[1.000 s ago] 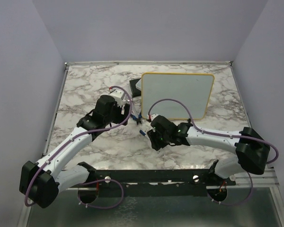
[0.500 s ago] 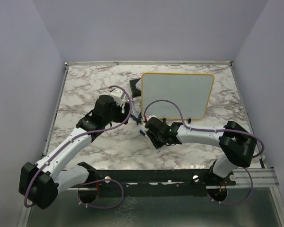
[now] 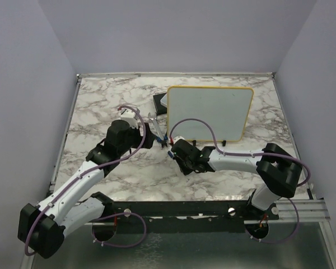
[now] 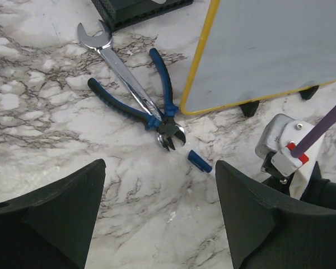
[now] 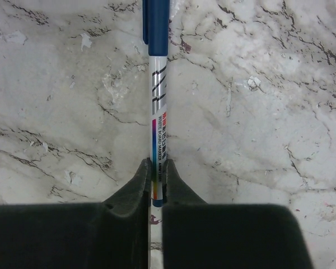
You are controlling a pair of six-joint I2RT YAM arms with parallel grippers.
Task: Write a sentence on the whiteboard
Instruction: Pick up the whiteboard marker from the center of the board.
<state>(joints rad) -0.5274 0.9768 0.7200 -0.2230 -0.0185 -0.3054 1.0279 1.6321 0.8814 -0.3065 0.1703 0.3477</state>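
Observation:
The whiteboard (image 3: 210,112), white with a thin yellow frame and small black feet, lies at the back right of the marble table; its corner shows in the left wrist view (image 4: 269,50). A whiteboard marker (image 5: 157,106), white barrel with a blue cap, lies on the table just in front of the board's near left corner. My right gripper (image 5: 157,171) is shut on the marker's rear end, low at the table (image 3: 178,154). The blue cap shows in the left wrist view (image 4: 200,161). My left gripper (image 4: 159,224) is open and empty, above the table left of the marker (image 3: 147,140).
Blue-handled pliers (image 4: 151,109) and a steel wrench (image 4: 117,61) lie crossed just left of the board, close to the marker cap. A small grey-and-black box (image 3: 161,103) sits at the board's left edge. The table's rim and purple walls surround the area.
My left arm has turned a little, its gripper still near the pliers. My right gripper has shifted slightly left and down, and has shut on the marker.

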